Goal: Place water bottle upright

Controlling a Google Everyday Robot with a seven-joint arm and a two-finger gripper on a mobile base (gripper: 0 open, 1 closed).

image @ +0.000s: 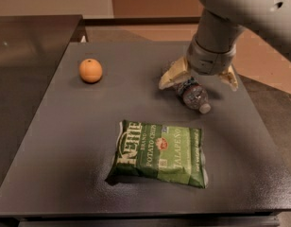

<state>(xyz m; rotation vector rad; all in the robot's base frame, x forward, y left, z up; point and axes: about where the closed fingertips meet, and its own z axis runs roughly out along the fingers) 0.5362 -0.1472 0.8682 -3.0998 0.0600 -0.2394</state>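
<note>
The water bottle lies on its side on the dark table, right of centre, its white cap pointing toward the front right. It is clear and ribbed, with a dark label band. My gripper is directly above the bottle, coming down from the upper right. Its two cream fingers are spread wide, one finger left of the bottle and the other at the right. The left finger hides part of the bottle's rear half. The fingers straddle the bottle without closing on it.
An orange sits at the back left of the table. A green jalapeño chip bag lies flat in front of the bottle. A lower dark counter adjoins on the left. The table's right edge runs near the gripper.
</note>
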